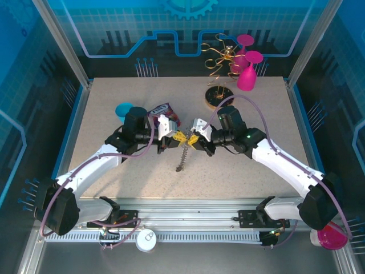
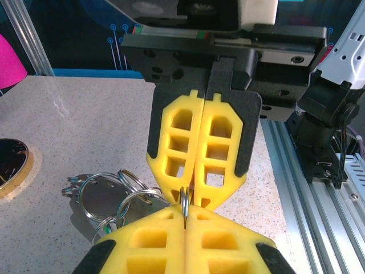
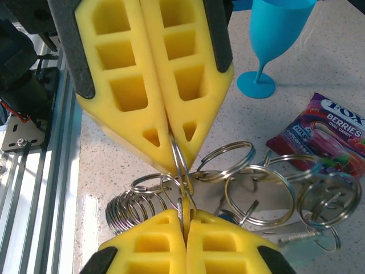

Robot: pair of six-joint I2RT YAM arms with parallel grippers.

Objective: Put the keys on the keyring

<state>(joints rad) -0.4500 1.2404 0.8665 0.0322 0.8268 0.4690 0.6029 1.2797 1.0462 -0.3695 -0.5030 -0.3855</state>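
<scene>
The left gripper (image 2: 185, 216) was squeezed shut on the keyring (image 3: 180, 165). The right gripper (image 3: 186, 221) was pinched shut on the same thin ring, and the two met tip to tip over the middle of the table (image 1: 114, 171). The chain (image 1: 182, 157) ran from there toward the near edge. Just beside the fingers, several small silver rings (image 3: 256, 194) lay bunched over the keys (image 3: 293, 231); I could not tell how many keys. One snack packet (image 1: 163, 109) lay flat nearby. One blue cup (image 1: 126, 109) stood upright next to it, plain blue inside. At the back stood one gold wire stand (image 1: 219, 57) and what looked like two pink cups (image 1: 246, 77).
</scene>
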